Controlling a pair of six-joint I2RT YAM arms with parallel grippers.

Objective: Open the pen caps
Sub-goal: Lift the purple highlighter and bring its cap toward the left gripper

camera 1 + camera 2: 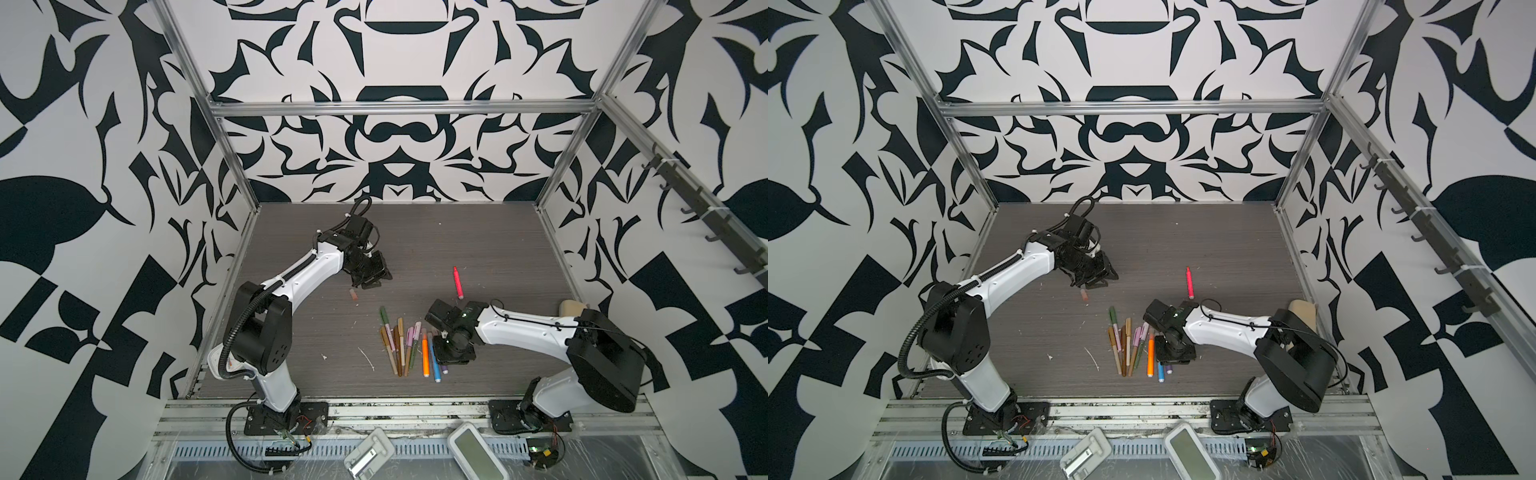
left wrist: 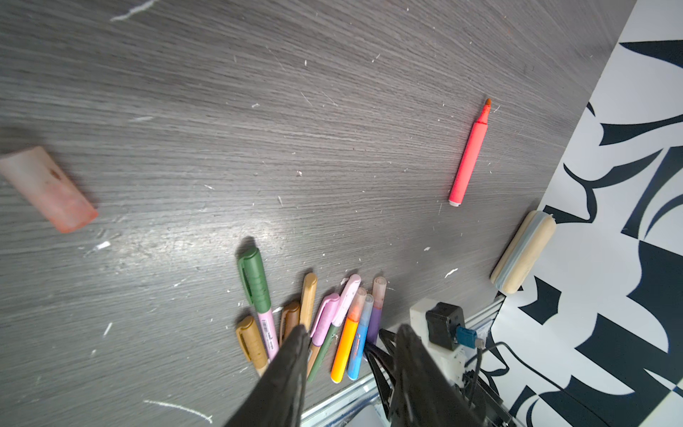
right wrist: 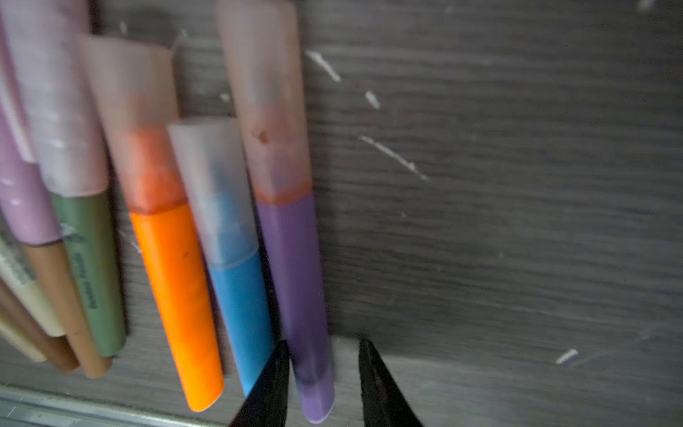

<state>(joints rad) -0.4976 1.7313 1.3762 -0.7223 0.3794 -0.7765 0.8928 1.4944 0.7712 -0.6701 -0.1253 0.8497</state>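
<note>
Your right gripper (image 3: 323, 342) is straddling the purple pen (image 3: 295, 277), which is lying at the outer edge of the bundle of pens (image 1: 405, 345). Its fingers (image 3: 269, 380) are standing spread: one is sitting just beside the barrel, while its partner is standing clear, with bare table (image 3: 480, 222) showing in between. You are not pinching anything there. A translucent cap (image 3: 266, 92) is sitting on the purple pen's tip. The blue pen (image 3: 240, 314) and orange pen (image 3: 173, 295) are lying right alongside, also capped.

Your left gripper (image 1: 372, 279) is hanging well apart from the bundle, on its far side, with its fingers (image 2: 292, 369) spread and holding nothing. A loose peach cap (image 1: 353, 294) is lying between that gripper and the bundle, close to the gripper. A pink-red pen (image 1: 458, 282) is lying uncapped, also beyond the bundle. The remaining pen caps (image 2: 255, 281) are sitting on their pens in the bundle.
</note>
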